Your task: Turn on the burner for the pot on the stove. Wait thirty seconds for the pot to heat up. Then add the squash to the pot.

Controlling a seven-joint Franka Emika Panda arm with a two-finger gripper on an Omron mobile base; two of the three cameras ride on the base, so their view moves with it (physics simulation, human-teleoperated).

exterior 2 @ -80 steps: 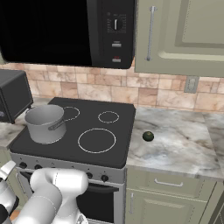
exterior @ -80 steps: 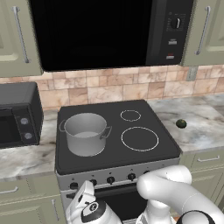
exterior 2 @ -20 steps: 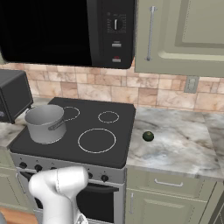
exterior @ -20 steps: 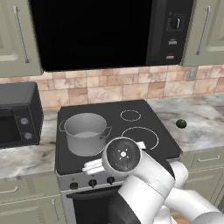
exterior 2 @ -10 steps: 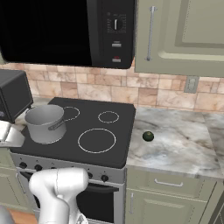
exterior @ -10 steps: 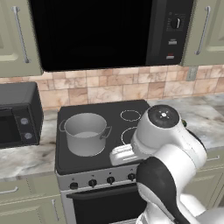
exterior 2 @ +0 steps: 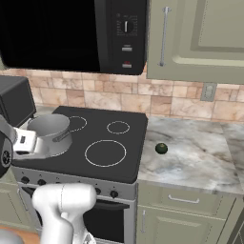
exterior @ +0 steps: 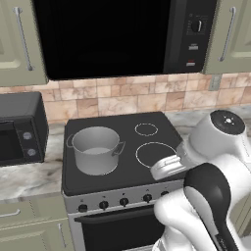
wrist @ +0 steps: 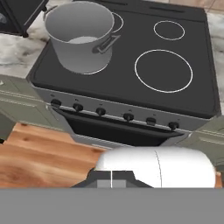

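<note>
My tool's clenched w/ nothing in it. Pot sits on stove front-left burner; squash lies on worktop just right of stove, well apart from pot.

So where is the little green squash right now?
In the right base view, the squash sits on the marble counter just right of the stove, well apart from the pot on the stove's left side.

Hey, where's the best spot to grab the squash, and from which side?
Probably from straight above, closing across the widest middle of the squash. It is a small round ball lying alone on the counter right of the stove, so no side offers a better hold.
</note>
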